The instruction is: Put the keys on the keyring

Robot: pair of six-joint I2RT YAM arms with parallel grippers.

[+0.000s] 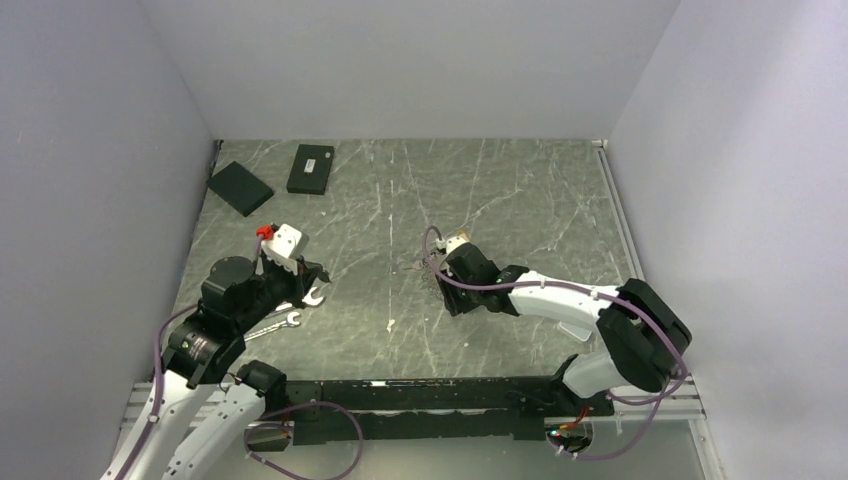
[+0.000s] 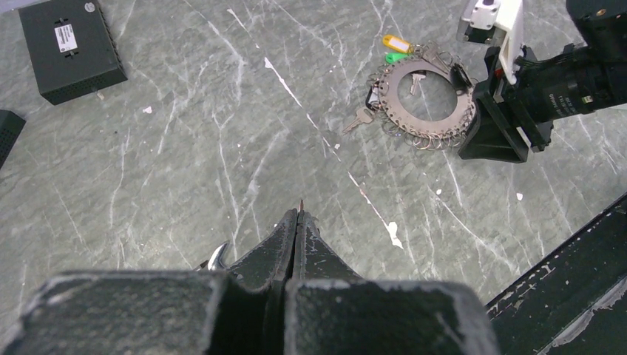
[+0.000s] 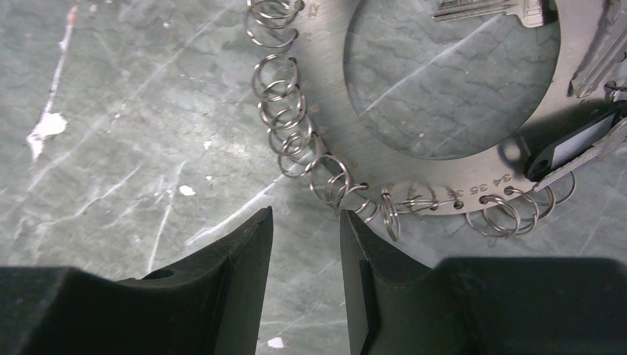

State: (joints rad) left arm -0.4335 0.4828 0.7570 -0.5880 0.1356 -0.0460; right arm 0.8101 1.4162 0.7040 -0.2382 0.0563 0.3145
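Observation:
The keyring is a flat grey metal ring plate fringed with many small split rings, with a green tag and a yellow one. It lies on the table. A silver key lies at its left edge and another key lies inside the hole. My right gripper is open and empty, low at the plate's rim; its right finger is beside the split rings. My left gripper is shut, far to the left; a thin brass-coloured tip sticks out between its fingertips.
Two flat black boxes lie at the back left. Two silver wrenches lie under the left gripper; one jaw end shows in the left wrist view. The black base rail runs along the near edge. White walls enclose the table.

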